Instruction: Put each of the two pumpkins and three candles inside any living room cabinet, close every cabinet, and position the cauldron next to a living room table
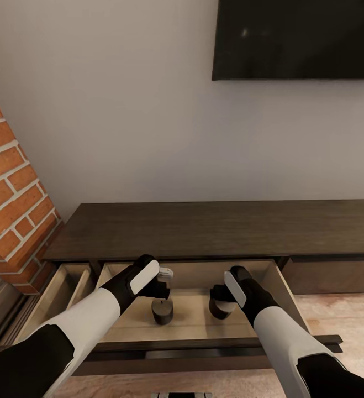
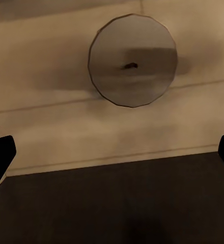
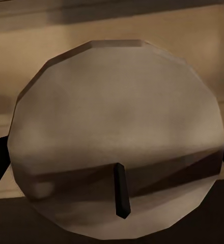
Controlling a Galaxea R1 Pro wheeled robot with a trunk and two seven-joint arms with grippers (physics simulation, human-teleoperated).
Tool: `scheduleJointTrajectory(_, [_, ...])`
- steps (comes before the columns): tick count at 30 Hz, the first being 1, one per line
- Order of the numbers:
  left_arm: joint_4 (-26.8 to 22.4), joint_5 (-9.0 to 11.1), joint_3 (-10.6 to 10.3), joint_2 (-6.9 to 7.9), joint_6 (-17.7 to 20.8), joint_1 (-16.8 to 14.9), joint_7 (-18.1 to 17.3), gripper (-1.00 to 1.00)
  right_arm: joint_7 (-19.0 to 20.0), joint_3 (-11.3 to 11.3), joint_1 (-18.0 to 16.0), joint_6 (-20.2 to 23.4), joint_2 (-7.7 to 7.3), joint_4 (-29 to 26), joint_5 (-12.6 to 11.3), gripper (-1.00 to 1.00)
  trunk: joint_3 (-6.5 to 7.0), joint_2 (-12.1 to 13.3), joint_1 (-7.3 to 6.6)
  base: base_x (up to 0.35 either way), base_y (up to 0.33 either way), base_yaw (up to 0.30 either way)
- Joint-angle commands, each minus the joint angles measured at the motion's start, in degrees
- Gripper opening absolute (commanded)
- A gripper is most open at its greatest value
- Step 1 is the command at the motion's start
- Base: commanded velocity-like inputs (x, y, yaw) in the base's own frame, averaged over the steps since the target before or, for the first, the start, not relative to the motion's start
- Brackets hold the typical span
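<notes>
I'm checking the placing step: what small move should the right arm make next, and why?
Probably open the right gripper and lift away: its candle sits low in the open drawer of the cabinet, apparently on the drawer floor. The other candle stands free below the left gripper.

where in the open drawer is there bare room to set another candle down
Free: the pale drawer floor between the two candles, and the strip toward the drawer's back wall. Crowded: around the left candle under the left end effector, and the right candle at the right end effector.
</notes>
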Motion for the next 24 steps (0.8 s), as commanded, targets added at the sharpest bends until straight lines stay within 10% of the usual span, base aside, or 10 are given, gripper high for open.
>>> scheduleJointTrajectory(1, [-0.06, 0.6, -0.29, 0.03, 0.04, -0.05, 0.53, 1.0, -0.55, 0.54, -0.03, 0.03, -0.04, 0.07, -0.63, -1.0, -0.05, -0.02, -0.01, 0.0, 0.0, 0.0])
scheduleJointTrajectory(7, [-0.08, 0.6, -0.29, 0.03, 0.04, -0.05, 0.52, 1.0, -0.55, 1.2, -0.05, -0.18, -0.1, 0.29, -0.59, -1.0, -0.05, -0.02, -0.01, 0.0, 0.0, 0.0])
scheduleJointTrajectory(8, [-0.09, 0.6, -0.29, 0.02, 0.04, -0.05, 0.52, 1.0, -0.55, 1.23, -0.06, -0.22, -0.12, 0.32, -0.57, 1.0, -0.05, -0.02, -0.01, 0.0, 0.0, 0.0])
scheduleJointTrajectory(24, [-0.14, 0.6, -0.29, -0.07, 0.04, -0.05, 0.53, 1.0, -0.55, 3.47, -0.05, -2.28, -0.14, 1.57, -0.58, 1.0, -0.05, -0.02, -0.01, 0.0, 0.0, 0.0])
